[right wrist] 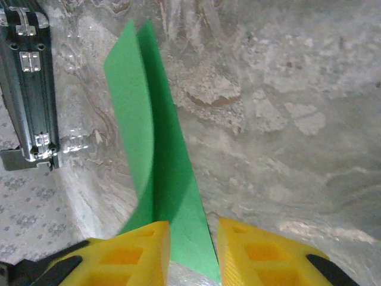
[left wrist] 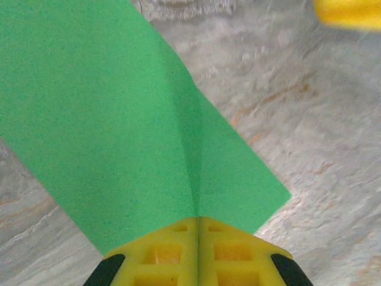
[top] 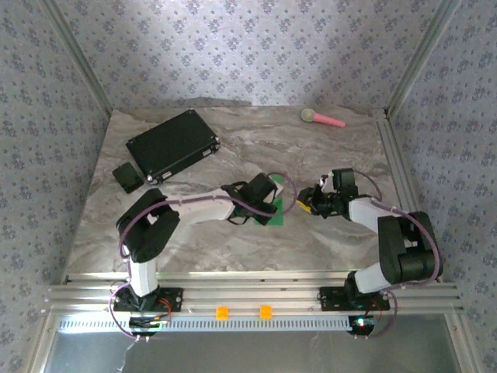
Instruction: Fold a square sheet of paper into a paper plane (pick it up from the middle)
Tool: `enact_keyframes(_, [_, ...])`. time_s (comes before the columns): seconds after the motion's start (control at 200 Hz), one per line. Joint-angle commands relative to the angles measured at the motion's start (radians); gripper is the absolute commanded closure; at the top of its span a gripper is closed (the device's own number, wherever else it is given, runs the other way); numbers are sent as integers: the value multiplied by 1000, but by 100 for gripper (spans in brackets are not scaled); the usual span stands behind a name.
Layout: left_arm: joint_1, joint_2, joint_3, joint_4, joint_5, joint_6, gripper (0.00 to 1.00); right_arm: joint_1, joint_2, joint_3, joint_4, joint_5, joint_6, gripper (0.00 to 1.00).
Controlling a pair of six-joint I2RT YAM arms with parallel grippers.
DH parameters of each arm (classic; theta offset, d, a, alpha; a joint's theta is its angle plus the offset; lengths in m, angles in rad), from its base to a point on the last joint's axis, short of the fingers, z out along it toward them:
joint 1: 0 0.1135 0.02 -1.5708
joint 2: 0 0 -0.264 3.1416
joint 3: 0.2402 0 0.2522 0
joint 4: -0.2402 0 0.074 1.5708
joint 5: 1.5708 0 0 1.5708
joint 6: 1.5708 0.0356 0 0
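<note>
Paper pinched in left gripper; right gripper open just short of it; case seemingly closed.

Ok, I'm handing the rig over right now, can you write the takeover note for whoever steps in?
Left gripper: shut on the green paper, pinching it at its centre crease.
Right gripper: open, jaws apart just to the right of the paper, not clamping.
Paper: mid-table between the arms, doubled along one crease. The black case sits far left.
Done: paper gripped, first centre fold in.
Left: nose and wing folds. There is no dart shape yet.
</note>
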Motion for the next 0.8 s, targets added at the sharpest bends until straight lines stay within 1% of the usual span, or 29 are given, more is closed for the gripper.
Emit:
enact_keyframes(0.0, [20,20,57,-20,220,-81,100,6,-59,-28,-22,60,-32,72])
enact_keyframes(0.15, [34,57,97,-6,288,-138,98,16,-100,-28,-50,55,-61,74])
enact_keyframes(0.34, [34,97,128,-4,298,-184,95,33,-65,-6,-77,-41,-71,75])
enact_keyframes(0.45, [34,101,125,-16,277,-187,91,73,-34,-6,-51,-60,-61,79])
enact_keyframes(0.645, [34,93,107,-17,264,-184,89,125,28,-9,-21,-33,-31,93])
enact_keyframes(0.795, [34,95,106,-13,268,-181,89,151,70,-11,22,-36,-7,95])
